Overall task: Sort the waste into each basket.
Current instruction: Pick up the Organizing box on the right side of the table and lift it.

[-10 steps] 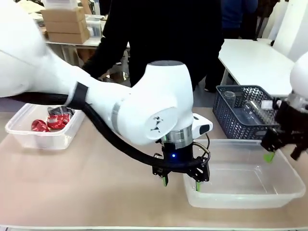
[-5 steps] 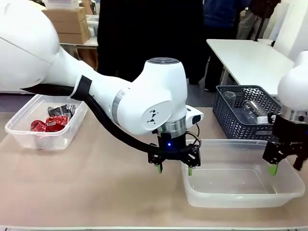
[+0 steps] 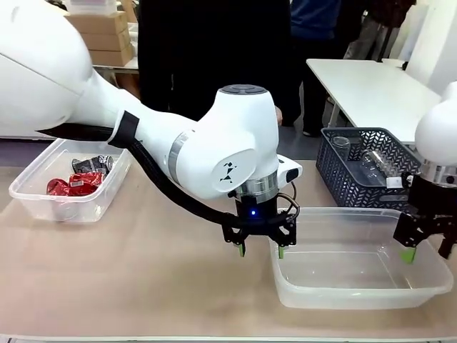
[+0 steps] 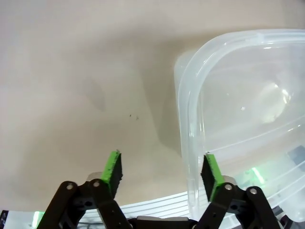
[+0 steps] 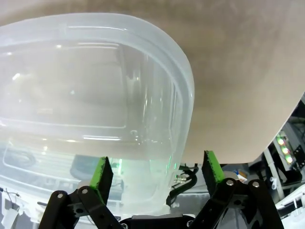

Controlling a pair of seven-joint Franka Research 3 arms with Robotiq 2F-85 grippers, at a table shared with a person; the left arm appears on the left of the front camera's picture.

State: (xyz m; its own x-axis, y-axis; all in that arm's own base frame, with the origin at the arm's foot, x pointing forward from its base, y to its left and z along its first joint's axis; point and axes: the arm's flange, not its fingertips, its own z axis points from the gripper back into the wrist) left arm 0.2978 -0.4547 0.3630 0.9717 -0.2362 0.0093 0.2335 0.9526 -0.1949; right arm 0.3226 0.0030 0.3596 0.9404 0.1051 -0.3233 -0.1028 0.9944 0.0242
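While cans (image 3: 75,181) fill 1, 2 tubs (image 3: 357,286).

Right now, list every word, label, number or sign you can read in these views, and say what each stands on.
No text reads anywhere.
Left arm: a small black logo mark on its white wrist housing, no letters.
Crushed cans in the left tub: print too small and crumpled to read.
Bottles in the dark basket: labels unreadable.
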